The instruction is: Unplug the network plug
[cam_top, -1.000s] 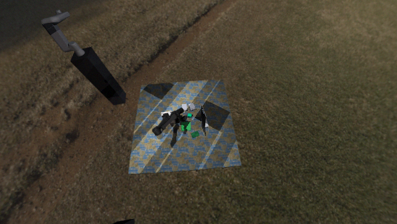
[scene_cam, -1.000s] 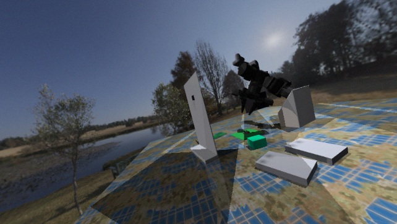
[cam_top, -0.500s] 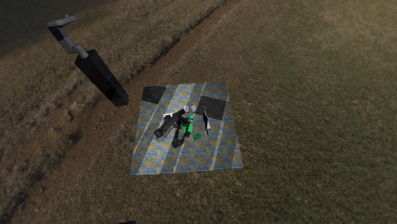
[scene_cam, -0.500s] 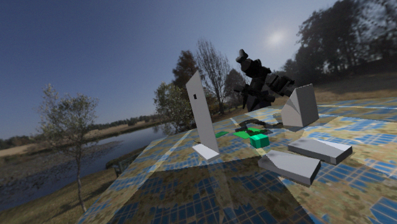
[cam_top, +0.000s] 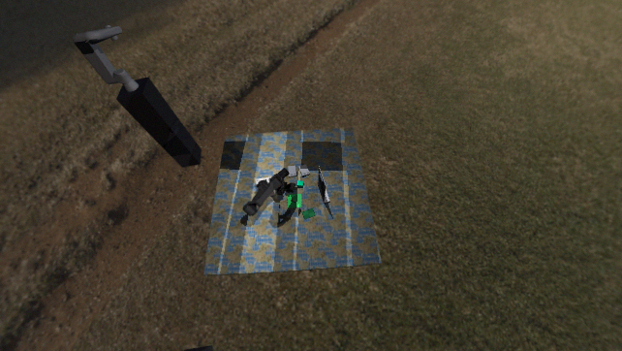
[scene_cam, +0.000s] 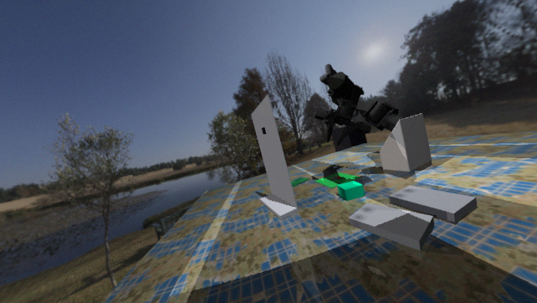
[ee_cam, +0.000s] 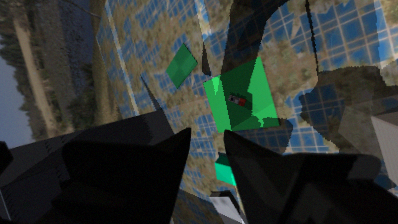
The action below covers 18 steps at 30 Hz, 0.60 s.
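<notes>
Green marked square with the plug lying on it, the hand above and unloaded

The small red-and-grey plug (scene_cam: pixel 338 178) (ee_cam: pixel 240 101) lies within the green square (cam_top: pixel 294 201) (scene_cam: pixel 328 182) (ee_cam: pixel 265 100), out of the socket; the top view is too coarse to show it. In the wrist view the plug is seen in shadow, well inside the square's edges. The position of its thin tab is too small to tell.

The hand (cam_top: pixel 291 188) (scene_cam: pixel 324 127) (ee_cam: pixel 207 133) is partly spread, with a gap between its two dark fingertips and nothing pinched in it. It hangs above the tabletop (cam_top: pixel 262 247) (scene_cam: pixel 234 251) (ee_cam: pixel 150 30), apart from the plug, at the end of the black arm (cam_top: pixel 264 195) (scene_cam: pixel 345 89).

The pale panel (cam_top: pixel 323 185) (scene_cam: pixel 273 155) stands upright on its foot, to the left of the square in the exterior view. Its dark socket hole (scene_cam: pixel 263 130), high on the panel, shows no plug in it. A smaller dark-green patch (cam_top: pixel 308 213) (scene_cam: pixel 299 182) (ee_cam: pixel 182 66) lies near the square, on the panel's side. Near another edge of the square rests a teal block (cam_top: pixel 300 184) (scene_cam: pixel 351 191) (ee_cam: pixel 225 172). Two pale slabs (cam_top: pixel 292 171) (scene_cam: pixel 431 198) lie flat beyond this block, side by side, and a pale sloped block (scene_cam: pixel 416 144) stands behind them in the exterior view
</notes>
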Motion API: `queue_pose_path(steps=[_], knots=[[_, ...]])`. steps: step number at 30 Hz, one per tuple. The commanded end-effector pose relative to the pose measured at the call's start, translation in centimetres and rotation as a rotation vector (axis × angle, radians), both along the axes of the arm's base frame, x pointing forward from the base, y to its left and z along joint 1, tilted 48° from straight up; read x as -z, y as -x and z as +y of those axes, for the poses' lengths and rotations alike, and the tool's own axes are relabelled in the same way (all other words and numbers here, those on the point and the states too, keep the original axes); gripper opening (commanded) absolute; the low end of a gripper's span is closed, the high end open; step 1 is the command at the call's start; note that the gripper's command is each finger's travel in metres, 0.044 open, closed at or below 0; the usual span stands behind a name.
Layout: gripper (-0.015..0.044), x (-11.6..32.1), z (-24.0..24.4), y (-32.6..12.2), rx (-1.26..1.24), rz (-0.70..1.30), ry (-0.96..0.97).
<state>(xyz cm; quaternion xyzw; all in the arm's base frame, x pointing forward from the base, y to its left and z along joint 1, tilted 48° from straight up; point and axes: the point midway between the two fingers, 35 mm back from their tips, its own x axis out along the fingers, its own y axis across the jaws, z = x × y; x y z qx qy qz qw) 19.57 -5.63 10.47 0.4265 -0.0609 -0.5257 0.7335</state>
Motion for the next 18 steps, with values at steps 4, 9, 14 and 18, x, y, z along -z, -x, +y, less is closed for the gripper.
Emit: queue_pose_path(steps=[4, 9, 14, 18], knots=[[0.0156, -1.1, 1.5, -0.2, -0.014, -0.018, -0.021], [0.0156, -2.0, 2.5, -0.3, -0.021, -0.03, -0.029], [0.0156, -3.1, 3.5, -0.2, -0.028, -0.045, -0.033], [0.0156, -3.9, 4.2, -0.2, -0.034, -0.058, -0.034]])
